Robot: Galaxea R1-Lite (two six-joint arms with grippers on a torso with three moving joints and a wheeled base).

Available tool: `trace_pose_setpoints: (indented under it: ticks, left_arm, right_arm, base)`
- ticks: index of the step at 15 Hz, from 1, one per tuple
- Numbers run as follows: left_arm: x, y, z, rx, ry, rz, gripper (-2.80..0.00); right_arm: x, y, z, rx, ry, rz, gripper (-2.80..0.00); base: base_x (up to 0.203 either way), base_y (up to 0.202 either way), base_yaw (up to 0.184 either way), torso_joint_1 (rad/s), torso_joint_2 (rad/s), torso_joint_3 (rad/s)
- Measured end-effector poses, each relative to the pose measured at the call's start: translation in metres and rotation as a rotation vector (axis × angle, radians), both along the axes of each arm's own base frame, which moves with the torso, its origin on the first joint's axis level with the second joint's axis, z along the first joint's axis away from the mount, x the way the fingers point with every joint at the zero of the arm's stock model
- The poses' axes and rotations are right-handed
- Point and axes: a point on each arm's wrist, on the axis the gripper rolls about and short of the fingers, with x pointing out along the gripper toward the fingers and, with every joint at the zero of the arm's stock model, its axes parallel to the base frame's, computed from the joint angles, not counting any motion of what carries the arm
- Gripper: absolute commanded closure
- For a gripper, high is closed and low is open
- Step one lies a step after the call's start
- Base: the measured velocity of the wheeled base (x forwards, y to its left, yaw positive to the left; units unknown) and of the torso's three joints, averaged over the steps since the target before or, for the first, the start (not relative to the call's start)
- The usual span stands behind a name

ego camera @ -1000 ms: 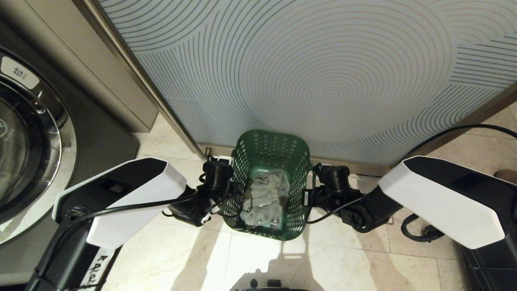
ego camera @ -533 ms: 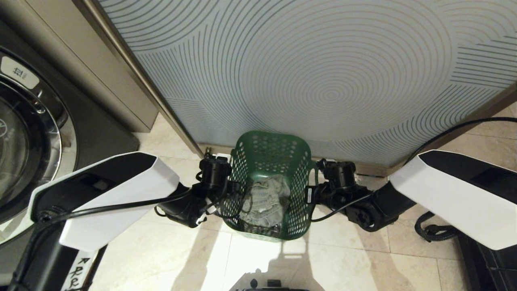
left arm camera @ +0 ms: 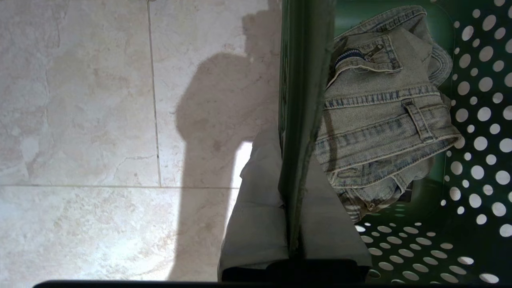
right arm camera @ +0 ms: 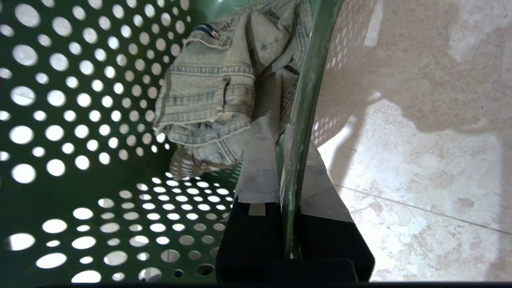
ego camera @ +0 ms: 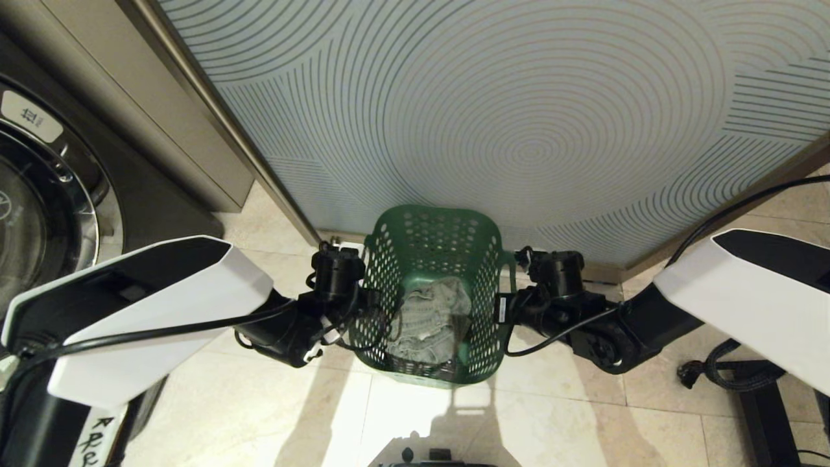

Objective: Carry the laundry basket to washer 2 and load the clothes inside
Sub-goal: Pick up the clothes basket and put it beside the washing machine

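The dark green laundry basket (ego camera: 429, 246) hangs in the middle of the head view, between my two arms. The clothes (ego camera: 428, 321), a small bundle of faded denim, lie on its bottom. My left gripper (ego camera: 353, 314) is shut on the basket's left wall (left arm camera: 304, 80), one finger outside and one inside. My right gripper (ego camera: 504, 305) is shut on the opposite wall (right arm camera: 306, 100) in the same way. Both wrist views show the clothes (left arm camera: 384, 116) (right arm camera: 208, 100) inside. A dark grey washer (ego camera: 45, 214) with a chrome-rimmed door stands at far left; I cannot read its label (ego camera: 29, 117).
A grey-blue panel with ring patterns (ego camera: 532, 130) rises just behind the basket. A beige cabinet (ego camera: 162, 130) stands between it and the washer. Pale floor tiles (ego camera: 551, 415) lie below. A black cable (ego camera: 720, 373) coils on the floor at right.
Both grippers have come up a little with the basket, which now sits slightly higher and larger in the head view. My upper arms have swung outward.
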Motion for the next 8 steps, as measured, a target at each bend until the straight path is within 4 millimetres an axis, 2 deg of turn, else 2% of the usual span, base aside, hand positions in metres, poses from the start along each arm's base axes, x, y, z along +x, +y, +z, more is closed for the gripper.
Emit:
trace_pose_setpoints:
  ticks: [8]
  left_arm:
    - [-0.018,0.009,0.016,-0.079,0.009,0.035,0.00]
  right_arm:
    - [-0.022,0.013,0.022,0.016,-0.033,0.050,0.00]
  base:
    - [0.000,0.000,0.000,0.000,0.00,0.000]
